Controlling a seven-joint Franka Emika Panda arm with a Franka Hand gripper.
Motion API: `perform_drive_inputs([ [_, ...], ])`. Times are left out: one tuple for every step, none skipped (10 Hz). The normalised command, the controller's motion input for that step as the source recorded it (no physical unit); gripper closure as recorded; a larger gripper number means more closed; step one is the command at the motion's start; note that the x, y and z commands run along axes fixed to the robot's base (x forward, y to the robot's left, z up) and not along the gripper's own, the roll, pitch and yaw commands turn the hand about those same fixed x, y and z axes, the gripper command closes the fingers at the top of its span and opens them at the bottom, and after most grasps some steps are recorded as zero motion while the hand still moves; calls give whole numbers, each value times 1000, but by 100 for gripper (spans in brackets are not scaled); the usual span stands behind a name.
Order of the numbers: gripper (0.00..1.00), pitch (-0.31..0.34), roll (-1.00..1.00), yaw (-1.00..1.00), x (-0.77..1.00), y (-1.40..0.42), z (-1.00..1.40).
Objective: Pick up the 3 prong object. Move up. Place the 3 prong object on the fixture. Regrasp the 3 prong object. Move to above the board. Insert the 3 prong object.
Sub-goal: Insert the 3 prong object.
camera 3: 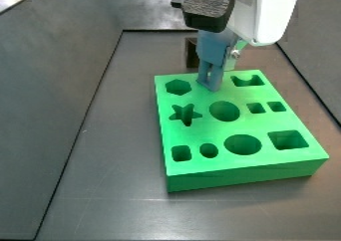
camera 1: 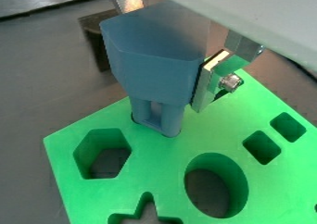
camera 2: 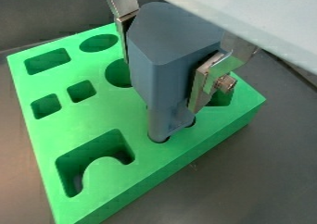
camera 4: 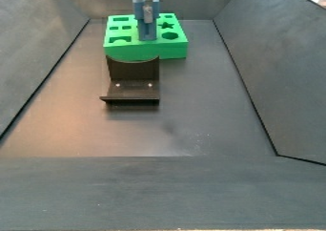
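Fixture (camera 4: 132, 85) sits bare at centre-left of the side view, so that step looks done. Further right and up, the gripper (camera 3: 213, 58) clamps the 3 prong object (camera 3: 212, 71) upright, prongs entering a hole in the board (camera 3: 300, 160). Only seating and release remain, I'd say.
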Motion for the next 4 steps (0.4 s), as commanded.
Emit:
perform_drive_inputs([
  [100,0,207,-300,337,-260,-1000],
  [100,-93,120,-180,-134,0,-954],
  [100,21,0,0,29,0,0],
  [100,0,-17,0,0,0,0],
])
